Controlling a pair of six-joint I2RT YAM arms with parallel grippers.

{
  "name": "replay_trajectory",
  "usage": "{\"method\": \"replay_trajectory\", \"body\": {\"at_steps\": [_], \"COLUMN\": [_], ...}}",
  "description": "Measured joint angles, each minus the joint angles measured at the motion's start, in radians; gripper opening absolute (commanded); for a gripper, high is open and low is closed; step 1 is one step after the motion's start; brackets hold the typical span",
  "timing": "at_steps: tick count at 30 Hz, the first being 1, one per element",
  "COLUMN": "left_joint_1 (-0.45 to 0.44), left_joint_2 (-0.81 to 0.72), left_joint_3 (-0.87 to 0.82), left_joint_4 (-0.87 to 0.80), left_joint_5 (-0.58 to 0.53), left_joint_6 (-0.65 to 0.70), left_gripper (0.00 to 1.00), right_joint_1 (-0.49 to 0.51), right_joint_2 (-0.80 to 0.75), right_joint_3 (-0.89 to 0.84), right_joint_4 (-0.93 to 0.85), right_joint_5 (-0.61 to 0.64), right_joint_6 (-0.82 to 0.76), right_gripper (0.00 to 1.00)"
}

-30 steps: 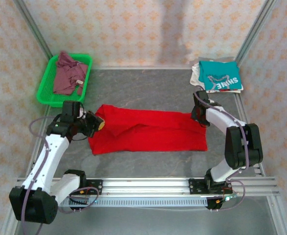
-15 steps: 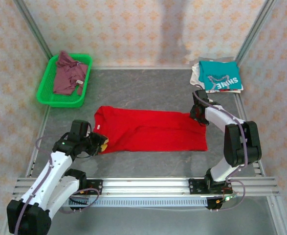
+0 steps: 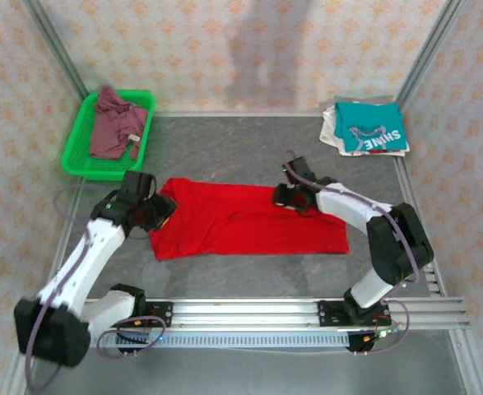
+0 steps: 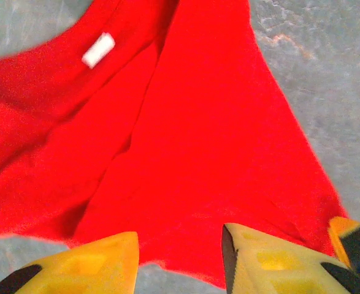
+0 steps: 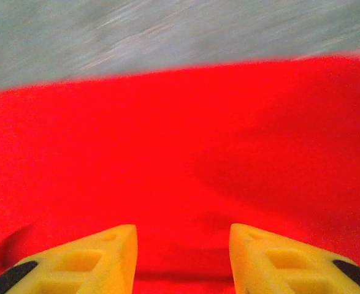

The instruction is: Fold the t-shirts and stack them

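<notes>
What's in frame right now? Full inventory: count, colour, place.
red t-shirt: 1, bright red, spread flat mid-table between the arms
teal t-shirt: 1, teal with white "SHINE" print, top of the pile in the far right corner
whitish t-shirt: 1, off-white, under the teal one, edges showing
mauve t-shirt: 1, dusty mauve, bunched in the basket
basket: 1, green mesh, far left corner
table: 1, grey
left end effector: 1, yellow fingers, open, at the red shirt's left end
right end effector: 1, yellow fingers, open, over the red shirt's far edge, right of centre
</notes>
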Motion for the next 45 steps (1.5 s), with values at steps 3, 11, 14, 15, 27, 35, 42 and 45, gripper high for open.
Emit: {"method": "replay_trajectory", "body": {"at_steps": [3,11,14,15,27,35,42,45], "left_joint_1": [0.0,0.0,0.0,0.0,0.0,0.0,0.0,0.0], "left_joint_2": [0.153,0.287,0.338,0.35,0.406,0.425,0.411,0.4], "left_joint_3": [-0.012,-0.072,-0.08,-0.089,-0.138,-0.142,-0.166,-0.18], "left_joint_4": [0.079,0.22,0.258,0.268,0.39,0.446,0.481,0.496], "left_joint_5": [-0.026,-0.036,-0.026,-0.023,0.018,0.035,0.038,0.038], "left_joint_6": [0.094,0.225,0.252,0.263,0.277,0.268,0.265,0.258], "left_gripper": [0.28,0.19,0.19,0.19,0.15,0.14,0.13,0.13], "right_joint_1": [0.132,0.272,0.29,0.297,0.332,0.34,0.344,0.344], "right_joint_2": [0.012,0.165,0.218,0.232,0.304,0.327,0.342,0.35], "right_joint_3": [0.0,0.0,0.0,0.003,0.075,0.075,0.091,0.113], "right_joint_4": [0.084,0.295,0.36,0.372,0.39,0.376,0.374,0.37], "right_joint_5": [-0.112,-0.312,-0.35,-0.36,-0.381,-0.381,-0.381,-0.377], "right_joint_6": [0.089,0.315,0.38,0.394,0.457,0.468,0.479,0.483], "right_gripper": [0.39,0.32,0.31,0.31,0.29,0.29,0.29,0.29]}}
